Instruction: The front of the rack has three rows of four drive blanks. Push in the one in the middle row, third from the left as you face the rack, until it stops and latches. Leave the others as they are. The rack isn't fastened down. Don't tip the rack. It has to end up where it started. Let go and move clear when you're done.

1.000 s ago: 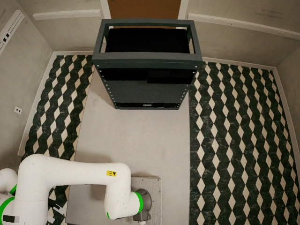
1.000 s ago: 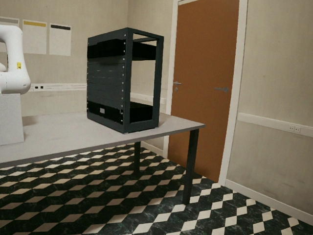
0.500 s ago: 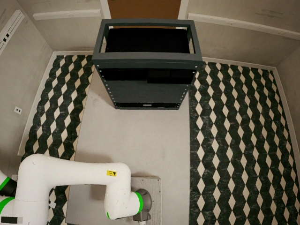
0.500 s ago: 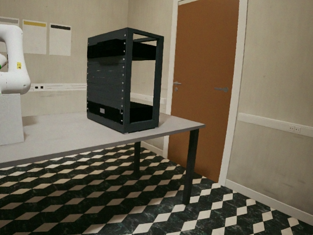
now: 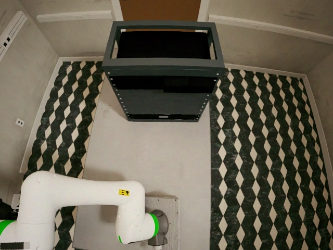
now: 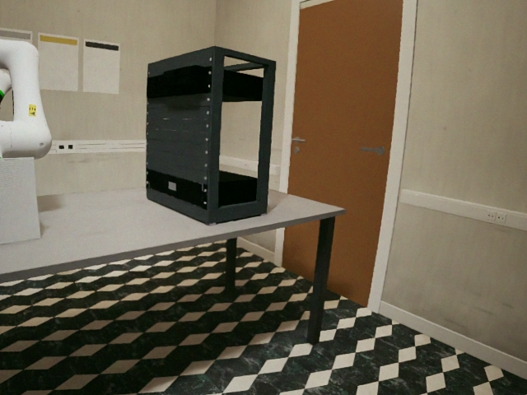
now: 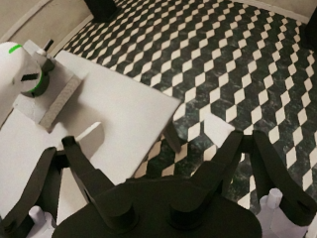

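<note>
The dark grey rack (image 5: 164, 63) (image 6: 214, 127) stands upright at the far end of the table (image 5: 150, 155) (image 6: 106, 220), its front facing the robot. The black drive blanks (image 5: 139, 83) (image 6: 179, 82) form a band near the top of the front. One blank (image 5: 176, 85), third from the left, sticks out further than its neighbours; I cannot tell its row. My gripper (image 7: 154, 127) shows clearly only in the wrist view. It is open and empty, far from the rack, over the table's near corner and the floor.
The white arm (image 5: 80, 194) (image 6: 20, 106) bends over the near left of the table from its grey pedestal (image 5: 168, 204) (image 6: 16, 199) (image 7: 55, 93). A brown door (image 6: 344, 148) is behind the rack. Checkered floor (image 5: 263, 150) lies on both sides.
</note>
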Available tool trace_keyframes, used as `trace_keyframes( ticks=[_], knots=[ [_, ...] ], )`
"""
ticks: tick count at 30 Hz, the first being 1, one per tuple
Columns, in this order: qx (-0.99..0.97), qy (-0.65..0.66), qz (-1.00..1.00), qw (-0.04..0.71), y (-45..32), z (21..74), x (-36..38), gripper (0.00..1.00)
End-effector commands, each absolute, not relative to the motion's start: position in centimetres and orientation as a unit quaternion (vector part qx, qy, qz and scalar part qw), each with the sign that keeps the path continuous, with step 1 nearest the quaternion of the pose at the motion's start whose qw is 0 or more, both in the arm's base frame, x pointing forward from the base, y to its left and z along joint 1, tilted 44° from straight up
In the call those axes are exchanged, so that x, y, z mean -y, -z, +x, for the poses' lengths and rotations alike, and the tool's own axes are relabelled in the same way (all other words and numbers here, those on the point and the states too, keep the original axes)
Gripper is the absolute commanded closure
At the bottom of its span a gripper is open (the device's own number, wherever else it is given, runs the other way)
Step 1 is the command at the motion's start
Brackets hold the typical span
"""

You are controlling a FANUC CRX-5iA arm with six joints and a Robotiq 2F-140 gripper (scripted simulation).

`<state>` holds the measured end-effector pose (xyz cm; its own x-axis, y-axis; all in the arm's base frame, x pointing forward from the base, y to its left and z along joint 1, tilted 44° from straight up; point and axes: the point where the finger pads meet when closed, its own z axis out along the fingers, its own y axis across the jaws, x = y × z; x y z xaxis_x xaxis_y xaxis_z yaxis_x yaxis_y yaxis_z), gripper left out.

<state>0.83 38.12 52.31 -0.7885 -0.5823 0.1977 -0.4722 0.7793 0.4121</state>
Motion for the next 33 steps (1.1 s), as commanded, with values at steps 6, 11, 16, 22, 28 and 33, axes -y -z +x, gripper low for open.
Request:
trace_keyframes(
  ticks=[6,11,16,22,28,33],
  knots=[
    [0.919,0.250,0.294,0.084,-59.2,4.0,-38.9,0.00],
    [0.913,0.275,0.296,0.058,-61.7,5.0,-38.8,0.00],
    [0.901,0.318,0.296,0.014,-66.1,6.8,-38.3,0.00],
    [0.882,0.367,0.293,-0.040,-71.4,8.9,-37.0,0.00],
    [0.868,0.398,0.288,-0.075,-74.8,10.2,-35.7,0.00],
    [0.847,0.436,0.280,-0.119,-79.2,11.9,-33.5,0.00]
  ],
)
